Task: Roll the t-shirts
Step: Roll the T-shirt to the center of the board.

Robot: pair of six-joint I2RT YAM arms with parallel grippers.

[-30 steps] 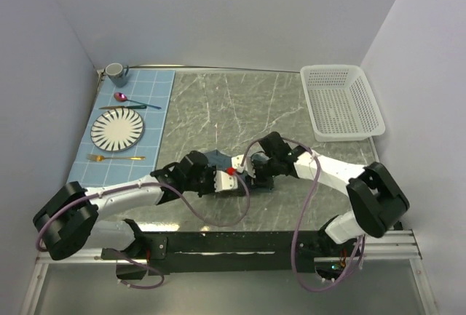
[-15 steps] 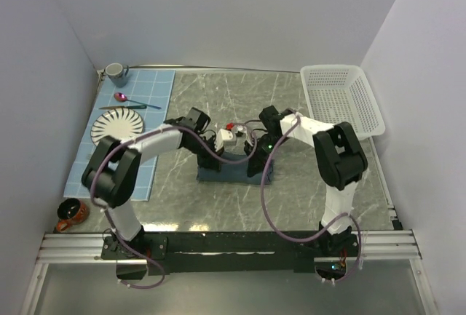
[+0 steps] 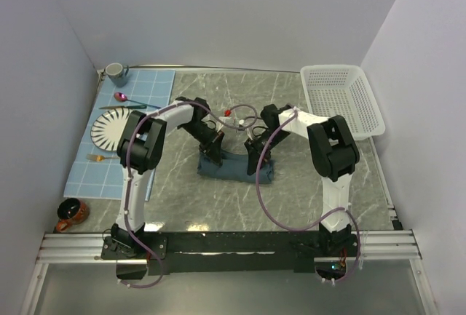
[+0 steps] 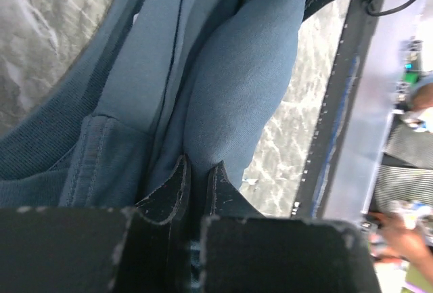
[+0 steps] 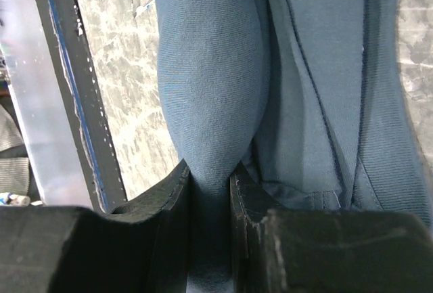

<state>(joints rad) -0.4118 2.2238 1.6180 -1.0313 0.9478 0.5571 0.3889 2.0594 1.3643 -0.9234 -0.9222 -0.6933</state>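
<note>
Hands, both: left hand (image 4: 198,169) pinched nearly together on a thin fold, right hand (image 5: 211,171) clamped on a thicker one, of the slate-blue t-shirt (image 3: 237,171) mid-table (image 3: 291,202); both lately shifted away from the near edge onto its ends, the cloth now bulging, so rolling is judged under way.

A grey, white-veined marble table (image 3: 291,198) stands boxed in by plain pale lavender walls (image 3: 218,17) behind it and on its left and right. A black-and-aluminium rail (image 3: 233,244) runs along the table's near edge. Light falls soft and even.
</note>
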